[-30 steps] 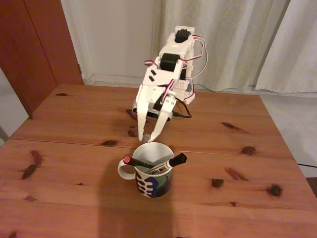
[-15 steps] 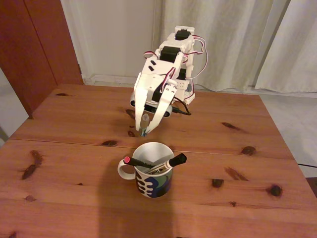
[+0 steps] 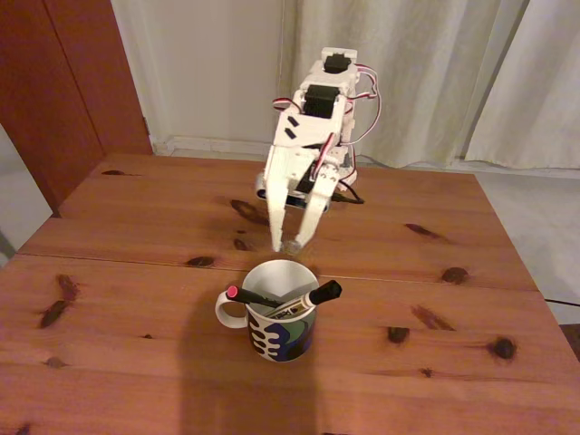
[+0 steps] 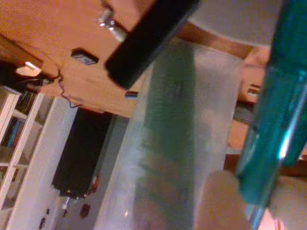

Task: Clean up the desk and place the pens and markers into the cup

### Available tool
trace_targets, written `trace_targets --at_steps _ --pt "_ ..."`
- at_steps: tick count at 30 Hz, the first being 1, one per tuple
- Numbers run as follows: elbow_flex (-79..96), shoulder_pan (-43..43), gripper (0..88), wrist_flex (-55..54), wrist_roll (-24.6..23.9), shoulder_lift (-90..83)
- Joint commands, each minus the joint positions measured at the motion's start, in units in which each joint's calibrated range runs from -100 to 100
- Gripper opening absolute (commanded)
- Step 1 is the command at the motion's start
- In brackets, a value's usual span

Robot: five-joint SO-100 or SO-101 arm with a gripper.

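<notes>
Teal pen (image 4: pixel 268 110) blurred, cropped between hand (image 3: pixel 288 245) fingers.

White arm hunched forward, tool (image 3: pixel 287 246) pointing down, fingers slightly parted, tips low.

Pale curtains (image 3: pixel 435 82) behind; reddish wooden cabinet (image 3: pixel 63 82) left.

In the fixed view, the cup (image 3: pixel 282 311) is stood on the desk (image 3: pixel 136 299), near its front and centre. The black pen (image 3: pixel 256 298) and the marker (image 3: pixel 306 300) are lodged in the cup, crossed and leant on its rim. The gripper (image 3: pixel 285 245) is positioned just behind and above the cup.
</notes>
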Motion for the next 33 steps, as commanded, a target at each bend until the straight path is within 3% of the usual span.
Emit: trace_targets --at_steps 1,7,24,33 --pt "-3.0 -0.1 0.8 1.4 -0.4 -0.7" --pt "-3.1 -0.1 0.8 0.6 -0.5 -0.5" --pt "-2.8 1.3 0.8 -20.0 -0.6 2.9" --pt "-2.8 2.1 0.8 -24.6 -0.5 7.5"
